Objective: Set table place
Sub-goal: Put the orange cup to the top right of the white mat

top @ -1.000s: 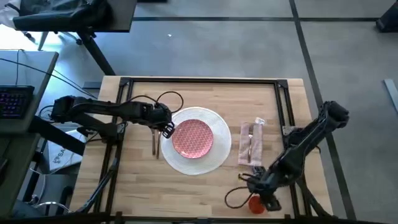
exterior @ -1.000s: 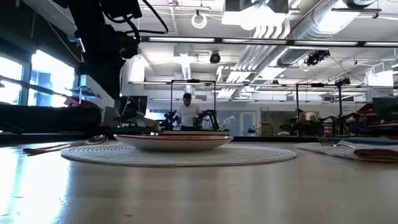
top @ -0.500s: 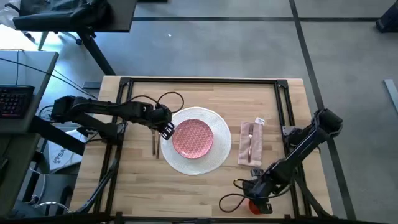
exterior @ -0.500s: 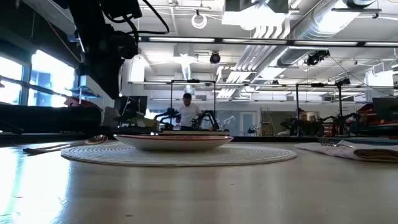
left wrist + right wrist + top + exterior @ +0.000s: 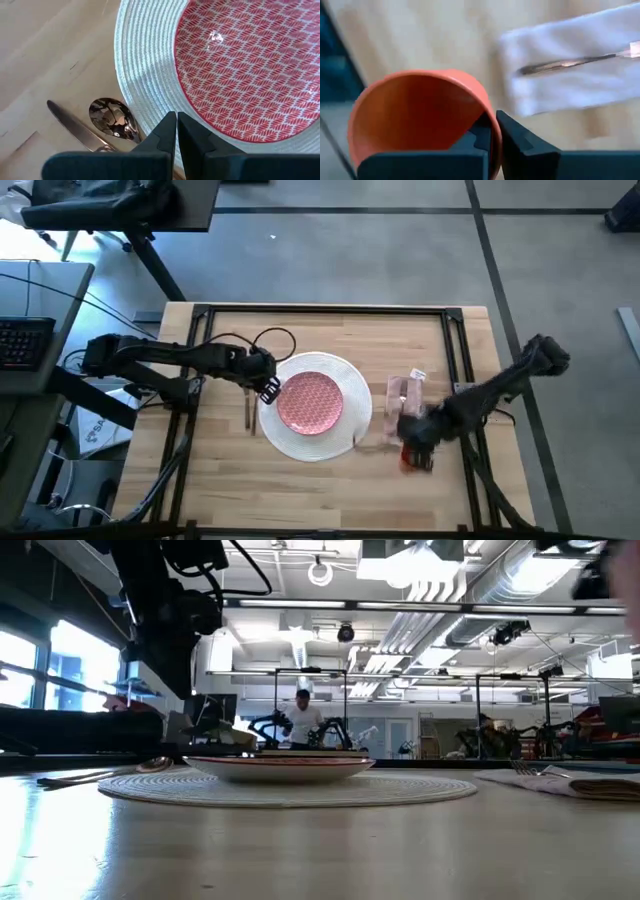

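Observation:
On the wooden table point(image 5: 330, 480) a pink patterned plate point(image 5: 310, 402) lies on the large white round placemat point(image 5: 345, 435). A gold knife and spoon point(image 5: 250, 412) lie left of it. To the right, a fork point(image 5: 575, 61) lies on the pale pink napkin point(image 5: 402, 402). My left gripper point(image 5: 176, 131) hovers shut over the white placemat's left edge. Just near of the napkin, my right gripper point(image 5: 412, 448) is shut on the small orange cup point(image 5: 413, 463). My right gripper pinches the orange cup's wall at its rim point(image 5: 487, 107), one finger inside the cup and one outside. The cup is tilted, its open mouth point(image 5: 415, 117) facing the wrist camera. It does not show on the tabletop in the low view, so it is held off the table.
A thin black metal frame point(image 5: 320, 310) runs around the tabletop, and a cable loops at the far left point(image 5: 275, 338). A grey desk with a keyboard point(image 5: 25, 340) stands left of the table. A person point(image 5: 303, 720) is far back in the room.
My right gripper has gone from the table's near edge toward the far edge, up to the napkin's near end. The orange cup has come with it. The left arm has kept still.

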